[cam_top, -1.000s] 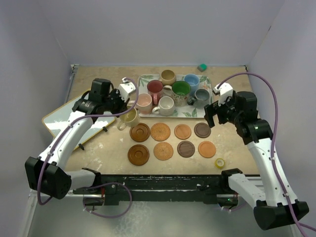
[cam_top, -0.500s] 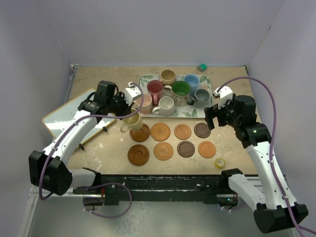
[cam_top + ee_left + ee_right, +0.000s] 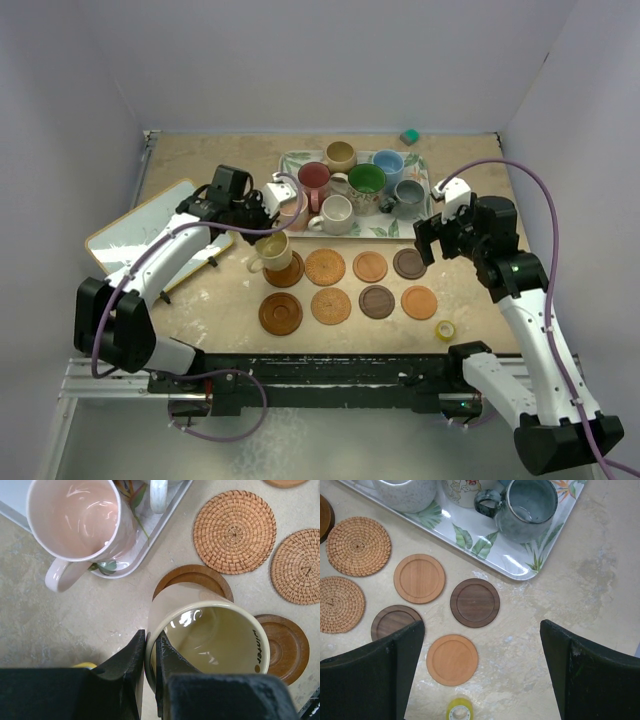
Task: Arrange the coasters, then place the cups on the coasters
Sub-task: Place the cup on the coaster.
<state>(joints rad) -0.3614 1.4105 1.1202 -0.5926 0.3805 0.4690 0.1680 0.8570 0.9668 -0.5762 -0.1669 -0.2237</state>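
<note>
1. On the far-left spot of the coaster grid, the yellow cup (image 3: 210,635) sits upright over a dark brown coaster (image 3: 192,577). I cannot tell whether its base touches the wood.
2. The left gripper (image 3: 150,650) is clenched on that cup's rim, one finger inside the wall and one outside.
3. The eight coasters (image 3: 331,306) lie flat in two rows of four, just near of the tray (image 3: 388,231). The two woven ones are second from the left in each row, and none of the discs touch.
4. Seven cups stand on the tray:
   - the tan cup (image 3: 340,155) and the blue cup (image 3: 388,163) along the far side;
   - the dark red cup (image 3: 314,178), the green cup (image 3: 366,181) and the grey cup (image 3: 527,507) across the middle;
   - the pink cup (image 3: 75,520) and the white cup (image 3: 335,213) on the near side (the pink one is at the tray's left corner).
5. The right gripper (image 3: 481,626) is released, jaws spread wide and holding nothing. It hangs above the right end of the coaster rows.
6. A yellow tape roll (image 3: 445,330) lies near and right of the last coaster.
</note>
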